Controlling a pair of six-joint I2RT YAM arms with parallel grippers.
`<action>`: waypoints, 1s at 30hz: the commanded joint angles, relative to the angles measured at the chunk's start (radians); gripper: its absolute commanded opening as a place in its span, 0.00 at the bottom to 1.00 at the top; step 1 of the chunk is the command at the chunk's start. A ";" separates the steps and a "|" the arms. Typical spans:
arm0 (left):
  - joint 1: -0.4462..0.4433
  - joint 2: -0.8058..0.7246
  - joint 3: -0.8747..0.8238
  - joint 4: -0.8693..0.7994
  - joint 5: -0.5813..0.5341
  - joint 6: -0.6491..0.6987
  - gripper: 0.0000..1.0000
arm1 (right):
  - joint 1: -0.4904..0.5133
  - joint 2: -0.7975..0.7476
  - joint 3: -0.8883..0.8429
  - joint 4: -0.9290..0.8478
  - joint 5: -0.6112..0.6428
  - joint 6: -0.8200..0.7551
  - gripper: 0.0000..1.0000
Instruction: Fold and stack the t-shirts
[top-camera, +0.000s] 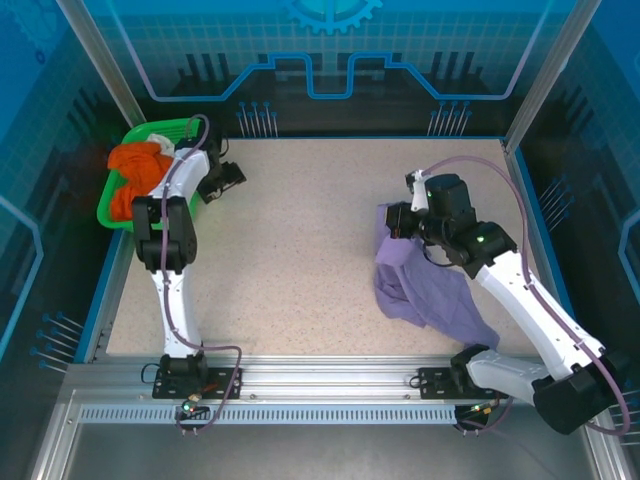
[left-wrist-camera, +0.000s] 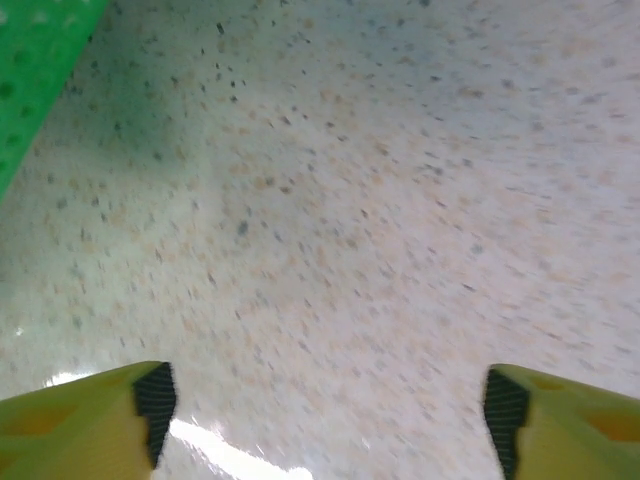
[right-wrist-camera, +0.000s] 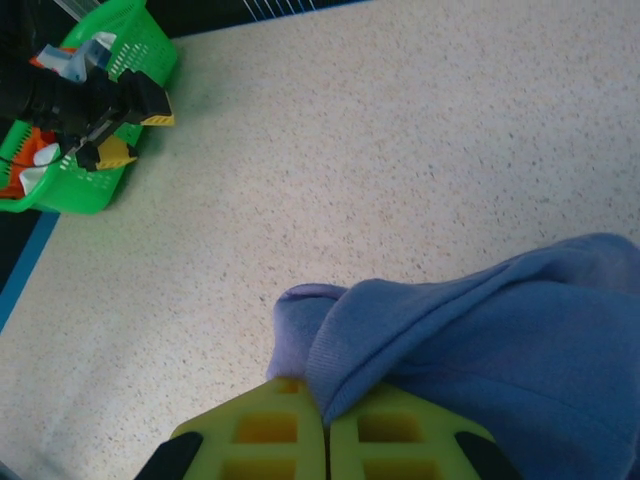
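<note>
Speckled beige table (top-camera: 300, 250), blue walls (top-camera: 330, 40); lavender t-shirt (top-camera: 425, 295) (basket (top-camera: 104, 212) far-left)

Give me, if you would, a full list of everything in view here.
purple t-shirt: one, lavender-purple, crumpled on the right side of the table, one edge lifted
orange t-shirt: one, bright orange, bunched in the basket
basket: one, green plastic mesh, far left corner of the table
table: one, speckled beige, blue-edged
left gripper: one, yellow fingers, open, above bare table beside the basket
right gripper: one, yellow fingers, shut on a fold of the purple t-shirt
</note>
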 joint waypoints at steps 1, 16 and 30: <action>-0.090 -0.216 -0.059 0.069 0.152 -0.025 0.91 | 0.035 0.015 0.118 -0.002 -0.030 0.001 0.00; -0.543 -0.721 -0.744 0.766 0.491 -0.550 0.98 | 0.018 0.087 0.479 -0.173 -0.297 -0.034 0.10; -0.433 -0.631 -0.615 0.557 0.327 -0.326 0.00 | -0.353 0.232 0.234 -0.114 -0.325 0.035 0.17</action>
